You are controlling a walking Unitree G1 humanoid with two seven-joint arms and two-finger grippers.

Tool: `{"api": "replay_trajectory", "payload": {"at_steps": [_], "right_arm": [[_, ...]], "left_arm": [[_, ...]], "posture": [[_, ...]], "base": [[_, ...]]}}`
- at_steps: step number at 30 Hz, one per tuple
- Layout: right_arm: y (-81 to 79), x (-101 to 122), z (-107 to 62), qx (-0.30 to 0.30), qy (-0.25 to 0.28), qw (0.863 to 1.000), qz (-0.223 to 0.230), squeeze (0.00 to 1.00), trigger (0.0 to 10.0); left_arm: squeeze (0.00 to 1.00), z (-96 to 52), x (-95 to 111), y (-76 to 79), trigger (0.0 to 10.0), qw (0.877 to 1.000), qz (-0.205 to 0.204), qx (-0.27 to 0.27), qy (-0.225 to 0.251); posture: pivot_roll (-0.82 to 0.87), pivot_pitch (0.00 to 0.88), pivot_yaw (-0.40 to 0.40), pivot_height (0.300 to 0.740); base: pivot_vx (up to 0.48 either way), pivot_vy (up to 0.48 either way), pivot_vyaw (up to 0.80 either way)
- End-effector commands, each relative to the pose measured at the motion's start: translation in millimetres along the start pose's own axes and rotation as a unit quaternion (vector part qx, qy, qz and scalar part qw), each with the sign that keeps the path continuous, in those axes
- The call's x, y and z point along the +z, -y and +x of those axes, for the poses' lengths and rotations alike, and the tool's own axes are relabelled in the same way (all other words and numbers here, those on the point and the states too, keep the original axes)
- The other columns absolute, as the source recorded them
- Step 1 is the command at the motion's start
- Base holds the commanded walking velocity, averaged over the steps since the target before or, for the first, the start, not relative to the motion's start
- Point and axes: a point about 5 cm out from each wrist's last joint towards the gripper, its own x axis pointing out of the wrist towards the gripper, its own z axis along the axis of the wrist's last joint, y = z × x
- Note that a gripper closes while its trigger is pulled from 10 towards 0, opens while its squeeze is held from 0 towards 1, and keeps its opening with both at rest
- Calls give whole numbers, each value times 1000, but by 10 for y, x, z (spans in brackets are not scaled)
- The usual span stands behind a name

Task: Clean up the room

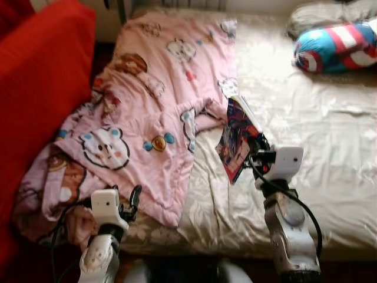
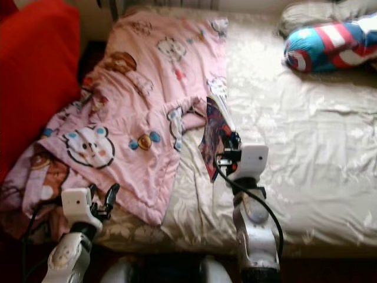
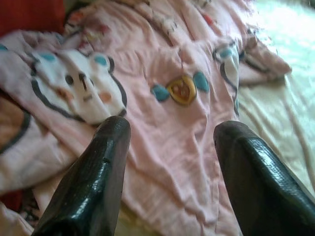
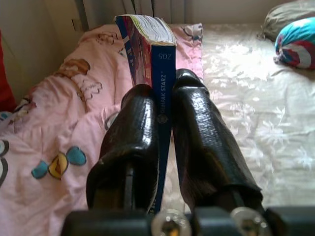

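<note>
Both arms rise from the near edge of the bed [image 1: 330,177]. Right gripper [image 4: 166,105]: jaws clenched on a book [image 4: 153,54], gripped at the lower spine so it stands on edge, raised above the cream sheet — pages fanned at the top. Left gripper [image 3: 170,132]: jaws released, spread wide and grasping nothing, poised just above the pink cartoon blanket [image 1: 153,100], which lies crumpled beyond and to the outer side of those jaws and spills over the bed's edge toward the red cushion [image 1: 41,76]. A striped bolster rests well beyond the right jaws, near a grey pillow [image 1: 324,15].

Step in hand, as judged: clearing the book off the bed, with the lift apparently done. The next move calls for carrying the book to a storage place, none of which is in sight, while keeping the grip firm — the hold is low on the spine, so the book may pivot or slip.
</note>
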Motion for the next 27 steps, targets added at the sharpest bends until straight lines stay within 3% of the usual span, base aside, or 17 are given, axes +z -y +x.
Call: {"api": "replay_trajectory", "payload": {"at_steps": [1, 5, 11, 27], "right_arm": [[49, -18, -33, -14, 0, 1000, 6, 0, 10000], [122, -52, -54, -45, -8, 999, 6, 0, 10000], [225, -65, -84, -73, -12, 997, 14, 0, 10000], [190, -78, -71, -68, -15, 998, 8, 0, 10000]], "left_arm": [[0, -49, -82, -6, 10000, 1000, 4, 0, -16], [0, -54, -98, 3, 10000, 1000, 5, -1, -14], [0, -37, -109, 20, 10000, 1000, 6, -5, -11], [0, -4, -81, 23, 10000, 1000, 8, -2, -1]], "posture": [[120, 93, -100, 735], [121, 68, -104, 735], [117, 53, -104, 735], [119, 99, -116, 735]], "base": [[0, 0, 0], [0, -76, 0], [0, -364, -653], [0, -364, -650]]}}
